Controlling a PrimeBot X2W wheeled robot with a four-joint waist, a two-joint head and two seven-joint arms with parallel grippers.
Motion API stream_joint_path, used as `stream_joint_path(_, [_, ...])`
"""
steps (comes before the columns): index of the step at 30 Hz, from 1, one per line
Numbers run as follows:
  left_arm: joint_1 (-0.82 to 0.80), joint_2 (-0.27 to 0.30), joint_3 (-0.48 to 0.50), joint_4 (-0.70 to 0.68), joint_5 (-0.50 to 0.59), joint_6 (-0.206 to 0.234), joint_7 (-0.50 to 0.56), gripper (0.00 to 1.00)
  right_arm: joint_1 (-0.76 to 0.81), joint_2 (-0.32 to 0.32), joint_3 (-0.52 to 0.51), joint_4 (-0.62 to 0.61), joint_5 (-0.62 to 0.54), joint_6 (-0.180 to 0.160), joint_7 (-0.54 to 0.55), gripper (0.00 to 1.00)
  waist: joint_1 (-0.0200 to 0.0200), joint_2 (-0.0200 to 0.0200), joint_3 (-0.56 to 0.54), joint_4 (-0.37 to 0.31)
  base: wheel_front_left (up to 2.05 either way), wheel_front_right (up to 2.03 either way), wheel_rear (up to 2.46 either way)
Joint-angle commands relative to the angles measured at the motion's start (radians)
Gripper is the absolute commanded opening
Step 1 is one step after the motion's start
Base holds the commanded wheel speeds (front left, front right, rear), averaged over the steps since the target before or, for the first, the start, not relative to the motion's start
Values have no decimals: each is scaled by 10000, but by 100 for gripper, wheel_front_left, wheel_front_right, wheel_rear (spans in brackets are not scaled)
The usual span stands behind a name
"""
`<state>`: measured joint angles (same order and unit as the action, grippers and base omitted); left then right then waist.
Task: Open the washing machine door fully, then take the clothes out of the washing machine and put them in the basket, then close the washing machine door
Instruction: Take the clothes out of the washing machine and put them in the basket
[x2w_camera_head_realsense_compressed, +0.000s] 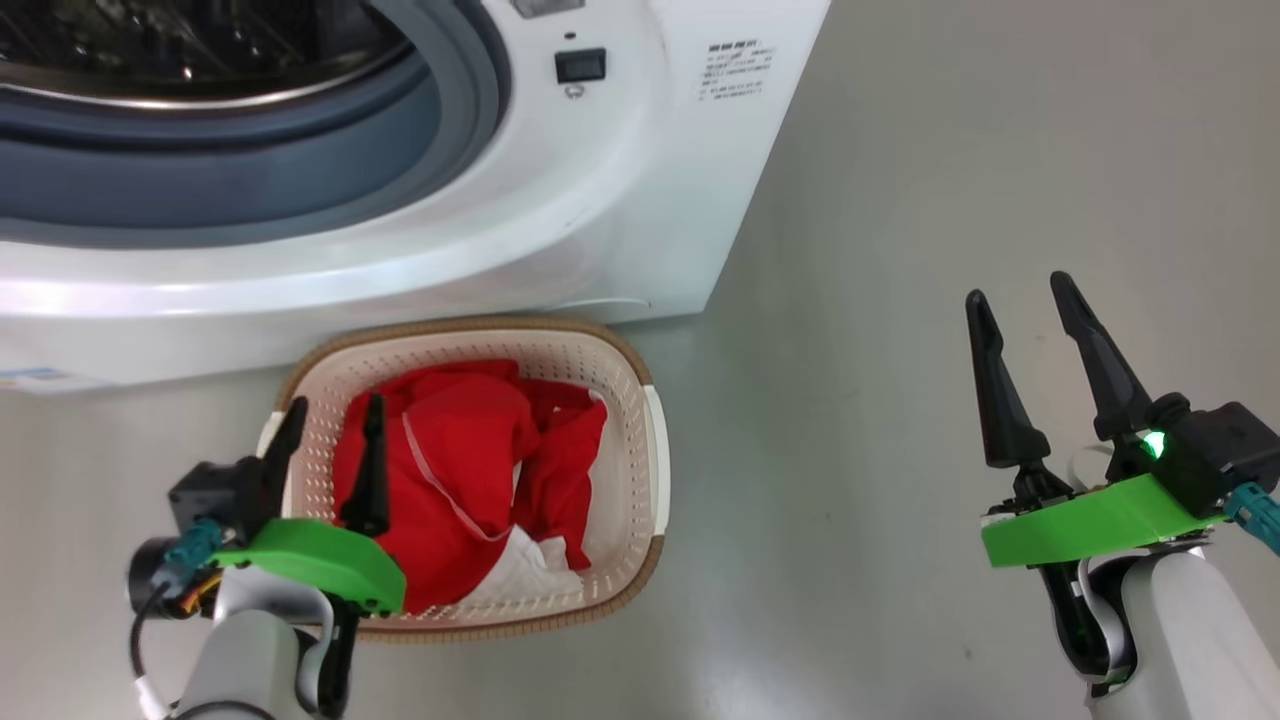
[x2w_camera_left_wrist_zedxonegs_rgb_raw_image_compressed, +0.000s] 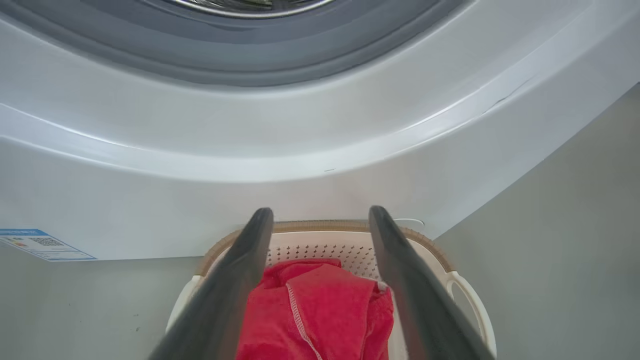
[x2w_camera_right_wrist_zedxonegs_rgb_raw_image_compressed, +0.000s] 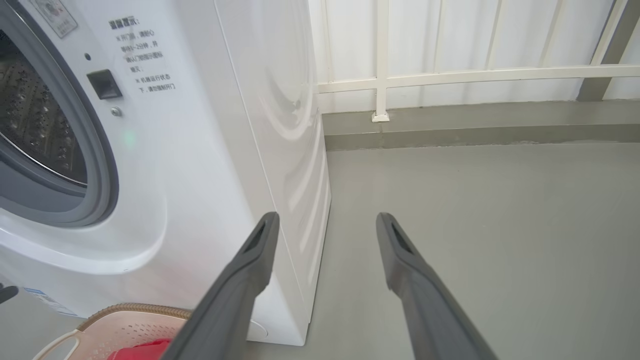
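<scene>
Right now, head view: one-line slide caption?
Open left gripper over red clothes in the basket by the washing machine; right gripper open, empty.

Left claw (x2w_camera_head_realsense_compressed: 337, 402) and right claw (x2w_camera_head_realsense_compressed: 1016, 286) gape wide.

fingers (x2w_camera_head_realsense_compressed: 1000, 390): long, black | wrist plates (x2w_camera_head_realsense_compressed: 1090, 522): bright green | forearms (x2w_camera_head_realsense_compressed: 1195, 625): pale grey | connectors (x2w_camera_head_realsense_compressed: 1262, 512): teal

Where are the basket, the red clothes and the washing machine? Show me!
basket (x2w_camera_head_realsense_compressed: 440, 368): head view, on its holey back wall.
clothes (x2w_camera_head_realsense_compressed: 450, 450): head view, on the red fabric's middle.
washing machine (x2w_camera_head_realsense_compressed: 620, 200): head view, on its white front panel.
</scene>
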<state>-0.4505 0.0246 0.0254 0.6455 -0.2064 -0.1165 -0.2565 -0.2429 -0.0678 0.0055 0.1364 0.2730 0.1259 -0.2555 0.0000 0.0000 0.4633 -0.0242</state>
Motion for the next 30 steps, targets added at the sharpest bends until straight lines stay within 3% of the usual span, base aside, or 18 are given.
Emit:
stream_joint_path(1, [306,256,373,-364,79,-70,-53,100,315,-25,167,-171,-45,48,-63,100,0,0,-338,37,0,0,0])
stream_joint_path(17, [1422,256,971,-3292,294,-120,-53,100,1064,-193,44,31,34,48,-63,100,0,0,-1781,163,0,0,0])
stream_joint_path(30, [2682,256,1202,-4678,536,-116,-53,100,1650,-293,-77,63,52,48,-63,100,0,0,-2471,101,0,0,0])
